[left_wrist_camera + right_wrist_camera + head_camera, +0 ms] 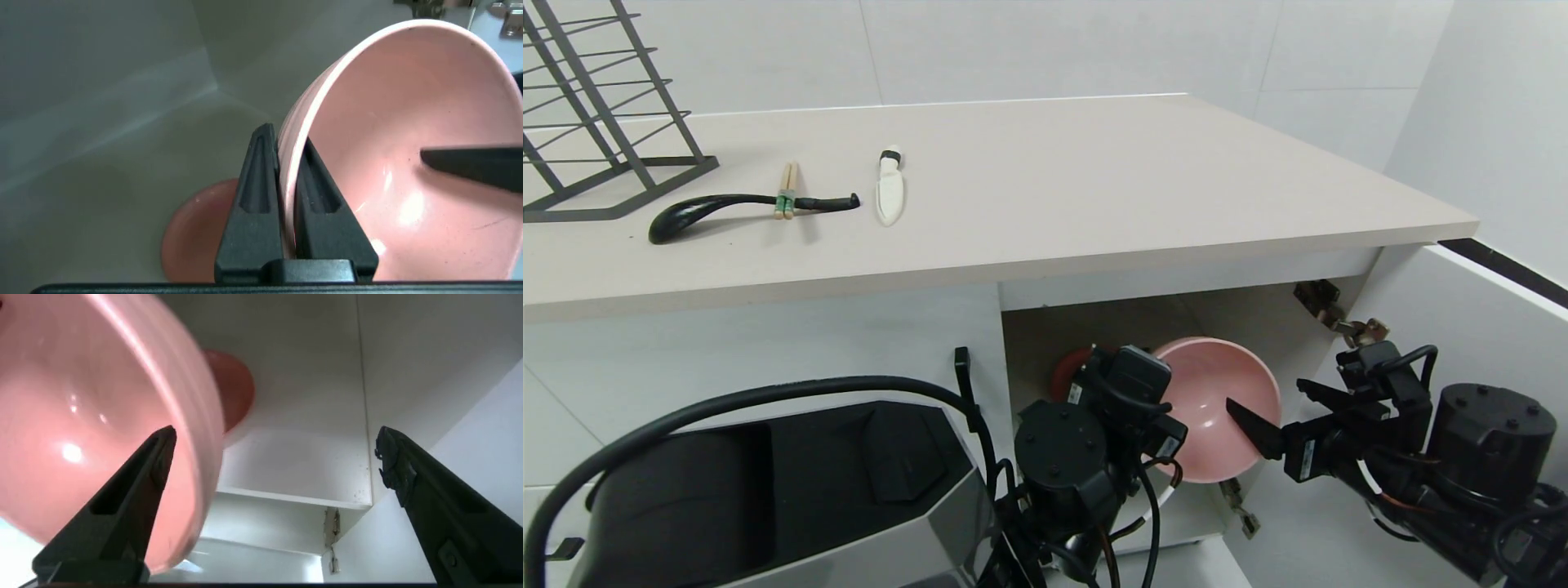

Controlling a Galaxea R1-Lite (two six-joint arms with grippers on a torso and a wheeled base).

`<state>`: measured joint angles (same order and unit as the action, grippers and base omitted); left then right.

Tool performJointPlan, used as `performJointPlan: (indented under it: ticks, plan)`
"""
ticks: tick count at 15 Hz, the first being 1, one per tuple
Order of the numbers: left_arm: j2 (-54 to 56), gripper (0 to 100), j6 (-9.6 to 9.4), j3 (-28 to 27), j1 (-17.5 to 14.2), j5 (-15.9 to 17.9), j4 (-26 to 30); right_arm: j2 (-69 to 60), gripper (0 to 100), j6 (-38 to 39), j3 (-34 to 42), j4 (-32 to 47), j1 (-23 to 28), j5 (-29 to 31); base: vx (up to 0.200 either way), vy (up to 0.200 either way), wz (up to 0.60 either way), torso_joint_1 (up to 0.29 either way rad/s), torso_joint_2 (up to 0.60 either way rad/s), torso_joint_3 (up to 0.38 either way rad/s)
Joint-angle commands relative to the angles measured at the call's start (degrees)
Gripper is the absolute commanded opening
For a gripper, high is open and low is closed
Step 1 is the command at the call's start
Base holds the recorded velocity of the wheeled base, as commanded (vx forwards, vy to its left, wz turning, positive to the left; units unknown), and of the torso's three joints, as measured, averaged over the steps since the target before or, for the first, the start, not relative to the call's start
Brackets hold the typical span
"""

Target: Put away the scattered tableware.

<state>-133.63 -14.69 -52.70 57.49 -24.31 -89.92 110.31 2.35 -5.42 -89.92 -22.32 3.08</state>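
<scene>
A pink bowl [1217,400] [409,163] [82,441] is held tilted on its side in the mouth of the open cabinet under the counter. My left gripper [1170,412] [286,143] is shut on the bowl's rim, one finger inside and one outside. My right gripper [1264,394] [276,437] stands open at the bowl's other side, one finger [474,163] reaching into the bowl and the other outside it. A reddish plate [1066,371] [196,229] [233,384] lies on the cabinet floor behind the bowl.
On the counter [1094,180] lie a black ladle [686,214], a pair of chopsticks [786,192] and a white knife [890,192]. A dark wire dish rack [596,106] stands at the far left. The cabinet door [1462,327] hangs open on the right.
</scene>
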Motion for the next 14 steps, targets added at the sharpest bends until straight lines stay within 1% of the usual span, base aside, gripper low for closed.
performJointPlan:
  ticks: [1, 7, 8, 10, 12, 13, 14]
  plan:
    - [0.39, 0, 0.36, -0.03, -0.01, -0.04, -0.08, -0.01, 0, 0.02, 0.06, -0.08, -0.97, -0.01, 0.000, 0.000, 0.00, 0.000, 0.00, 0.000]
    - [0.39, 0, 0.89, 0.05, -0.01, 0.05, -0.08, -1.86, 0, 0.20, -0.38, -0.08, -3.69, -0.01, 0.000, 0.000, 0.00, 0.000, 0.00, 0.000]
    - [0.39, 100, 0.89, 0.49, -0.19, 0.05, -0.08, -2.73, 0, 0.11, -0.46, -0.08, -3.96, -0.01, 0.000, 0.000, 0.00, 0.000, 0.00, 0.000]
    - [0.83, 100, 0.89, 0.67, 0.25, 0.14, -0.08, -2.65, 0, 0.11, -0.55, -0.08, -3.69, -0.01, 0.000, 0.000, 0.00, 0.000, 0.00, 0.000]
    - [2.24, 100, 1.33, 2.07, 1.31, -0.04, -0.08, -2.12, 0, 0.11, -0.38, -0.08, -3.08, -0.01, 0.000, 0.000, 0.00, 0.000, 0.00, 0.000]
    - [4.96, 100, 3.00, 5.41, 2.54, 0.31, -0.08, -1.59, 0, 0.11, -0.20, -0.08, -2.82, -0.01, 0.000, 0.000, 0.00, 0.000, 0.00, 0.000]
    - [6.10, 100, 3.70, 6.91, 2.89, 0.49, -0.08, -1.50, 0, 0.11, -0.20, -0.08, -2.82, -0.01, 0.000, 0.000, 0.00, 0.000, 0.00, 0.000]
